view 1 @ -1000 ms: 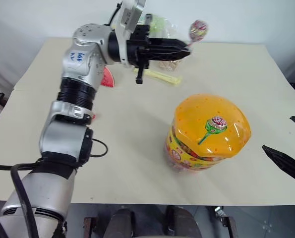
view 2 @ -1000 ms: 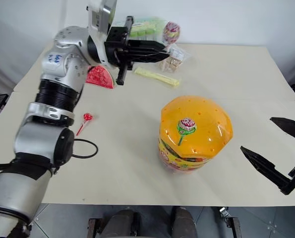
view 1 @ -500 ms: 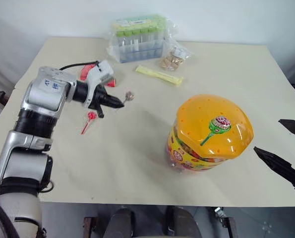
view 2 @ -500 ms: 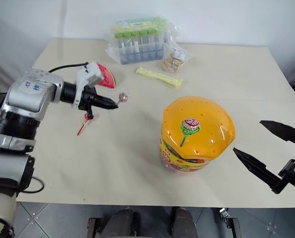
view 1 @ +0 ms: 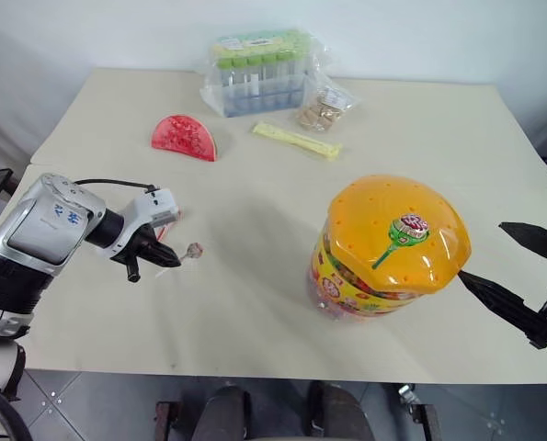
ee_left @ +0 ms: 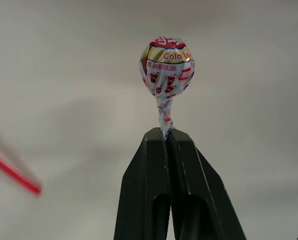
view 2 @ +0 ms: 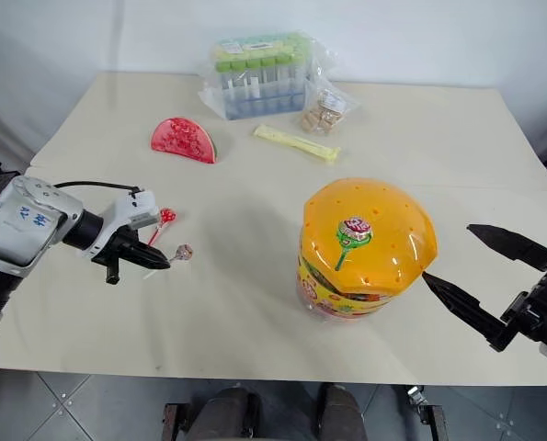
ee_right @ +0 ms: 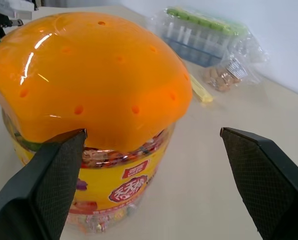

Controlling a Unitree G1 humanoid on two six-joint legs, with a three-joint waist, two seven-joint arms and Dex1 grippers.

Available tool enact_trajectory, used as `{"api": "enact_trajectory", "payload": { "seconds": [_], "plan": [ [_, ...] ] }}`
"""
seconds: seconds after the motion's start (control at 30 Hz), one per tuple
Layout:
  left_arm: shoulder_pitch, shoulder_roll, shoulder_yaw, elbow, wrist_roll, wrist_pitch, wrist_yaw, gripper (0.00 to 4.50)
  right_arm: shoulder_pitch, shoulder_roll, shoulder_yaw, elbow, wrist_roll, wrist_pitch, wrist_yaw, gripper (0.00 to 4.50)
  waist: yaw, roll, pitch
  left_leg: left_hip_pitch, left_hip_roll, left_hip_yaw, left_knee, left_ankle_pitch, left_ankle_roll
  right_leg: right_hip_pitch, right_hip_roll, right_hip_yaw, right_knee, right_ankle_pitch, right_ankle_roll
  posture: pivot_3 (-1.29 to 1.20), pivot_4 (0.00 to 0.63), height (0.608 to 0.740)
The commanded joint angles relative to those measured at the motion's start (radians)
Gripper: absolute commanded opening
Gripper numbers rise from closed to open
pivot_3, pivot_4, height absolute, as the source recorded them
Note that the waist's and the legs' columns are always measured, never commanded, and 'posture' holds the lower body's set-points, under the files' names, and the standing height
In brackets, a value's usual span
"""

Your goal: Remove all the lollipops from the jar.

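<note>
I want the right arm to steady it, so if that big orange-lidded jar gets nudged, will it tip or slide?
The jar looks squat and wide, so it probably slides rather than tips. It seems packed with sweets, so likely heavy. Its domed lid looks glossy, perhaps slippery.

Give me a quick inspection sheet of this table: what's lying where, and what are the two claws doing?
Surface: beige table, bare in front.
Job's things: jar with one lollipop stuck in its lid; one lollipop lying on the table.
Clutter: watermelon slice, bag of tubes, snack packet, yellow stick.
Grippers: left gripper shut on cola lollipop; right gripper open beside jar.
Cables: black cable on left arm.
Surroundings: white wall.
</note>
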Motion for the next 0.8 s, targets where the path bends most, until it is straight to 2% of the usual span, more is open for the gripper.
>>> {"api": "enact_trajectory", "payload": {
  "seconds": [0.03,0.2,0.27,0.37,0.67,0.77,0.8],
  "plan": [
    [0.018,0.036,0.03,-0.017,0.011,-0.035,-0.013,0.05,0.001,0.006,-0.022,-0.005,0.007,-0.013,0.01,4.5,-0.003,0.0,0.0,0.0,0.0,0.0,0.0,0.0,0.0,0.0,0.0,0.0,0.0,0.0,0.0,0.0,0.15,0.74],
    [0.028,0.065,0.005,0.006,0.065,-0.078,-0.013,0.05,0.018,-0.001,-0.05,-0.004,0.017,-0.009,0.035,4.5,-0.005,0.0,0.0,0.0,0.0,0.0,0.0,0.0,0.0,0.0,0.0,0.0,0.0,0.0,0.0,0.0,0.15,0.74],
    [0.002,0.056,0.005,0.023,0.051,-0.016,-0.033,0.05,0.024,-0.006,-0.067,-0.002,0.024,-0.007,0.047,4.5,-0.005,0.0,0.0,0.0,0.0,0.0,0.0,0.0,0.0,0.0,0.0,0.0,0.0,0.0,0.0,0.0,0.15,0.74],
    [-0.031,0.046,-0.006,0.028,0.061,0.044,-0.032,0.61,0.019,-0.019,-0.085,0.013,0.024,-0.001,0.056,4.5,-0.003,0.0,0.0,0.0,0.0,0.001,0.0,0.0,0.0,0.0,0.0,0.0,0.0,0.0,0.0,0.0,0.15,0.74],
    [-0.052,0.09,0.077,-0.098,-0.029,0.047,-0.11,3.37,0.006,-0.03,-0.084,0.026,0.021,0.006,0.065,4.5,-0.005,0.0,0.0,0.0,0.0,0.0,0.0,0.0,0.0,0.0,0.0,0.0,0.0,0.0,0.0,0.0,0.15,0.74],
    [-0.103,0.049,0.168,-0.061,-0.089,-0.003,-0.108,4.32,0.016,-0.035,-0.11,0.026,0.025,0.012,0.08,4.5,-0.005,0.0,0.0,0.0,0.0,0.0,0.0,0.0,0.0,0.0,0.0,0.0,0.0,0.0,0.0,0.0,0.15,0.74],
    [-0.117,0.03,0.197,-0.045,-0.108,-0.019,-0.1,4.47,0.018,-0.036,-0.117,0.026,0.027,0.014,0.085,4.5,-0.001,0.0,0.0,0.0,0.0,0.0,0.0,0.0,0.0,0.0,0.0,0.001,0.0,0.0,0.0,0.0,0.15,0.74]
  ]
}}
